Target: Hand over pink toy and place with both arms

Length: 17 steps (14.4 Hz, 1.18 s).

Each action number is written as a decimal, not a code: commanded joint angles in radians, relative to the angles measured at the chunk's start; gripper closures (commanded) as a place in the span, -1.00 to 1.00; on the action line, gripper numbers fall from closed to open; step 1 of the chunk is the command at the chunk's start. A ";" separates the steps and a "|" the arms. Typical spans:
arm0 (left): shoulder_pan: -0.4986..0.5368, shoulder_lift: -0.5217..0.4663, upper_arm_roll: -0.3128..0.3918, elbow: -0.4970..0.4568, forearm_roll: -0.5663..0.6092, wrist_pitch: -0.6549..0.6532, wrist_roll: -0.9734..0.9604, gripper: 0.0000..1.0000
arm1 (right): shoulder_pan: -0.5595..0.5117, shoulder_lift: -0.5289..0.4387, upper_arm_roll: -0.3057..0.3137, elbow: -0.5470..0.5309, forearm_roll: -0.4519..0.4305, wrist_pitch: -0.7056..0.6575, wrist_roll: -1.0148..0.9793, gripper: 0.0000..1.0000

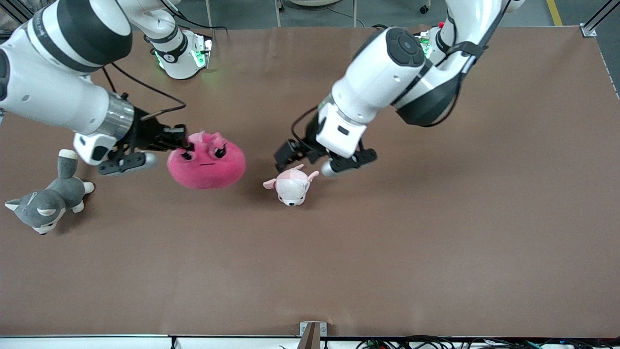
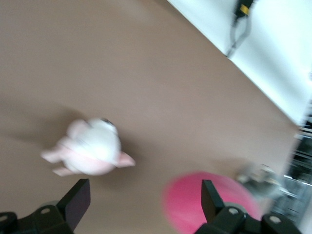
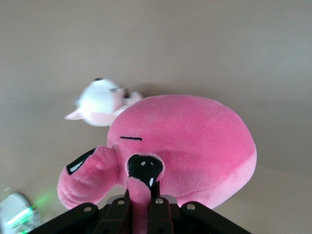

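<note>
The pink toy, a round hot-pink plush with angry black eyes, hangs high above the table toward the right arm's end. My right gripper is shut on a small flap at the toy's top; in the right wrist view its fingers pinch that flap of the pink toy. My left gripper is open and empty over the table's middle, high above a small pale pink-and-white plush. In the left wrist view the open gripper frames bare table, with the pink toy by one finger.
The pale plush also shows in the left wrist view and the right wrist view. A grey-and-white plush husky lies near the table's edge at the right arm's end. The brown table stretches wide toward the front camera.
</note>
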<state>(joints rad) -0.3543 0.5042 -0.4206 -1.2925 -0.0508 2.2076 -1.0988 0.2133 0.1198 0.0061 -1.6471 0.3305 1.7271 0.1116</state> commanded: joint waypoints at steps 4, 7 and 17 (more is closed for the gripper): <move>0.156 -0.019 -0.004 0.006 0.160 -0.231 0.222 -1.00 | -0.133 0.059 0.012 -0.008 -0.054 -0.009 -0.059 0.90; 0.227 -0.047 -0.006 0.007 0.247 -0.324 0.362 -1.00 | -0.212 0.115 0.014 -0.007 -0.047 -0.008 -0.145 0.89; 0.426 -0.217 0.000 0.006 0.255 -0.673 0.723 -1.00 | -0.379 0.285 0.015 -0.007 0.119 -0.032 -0.444 0.88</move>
<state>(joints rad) 0.0506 0.3273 -0.4193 -1.2738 0.1932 1.5831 -0.4508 -0.1282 0.3882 0.0023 -1.6610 0.4056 1.7139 -0.2875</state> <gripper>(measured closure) 0.000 0.881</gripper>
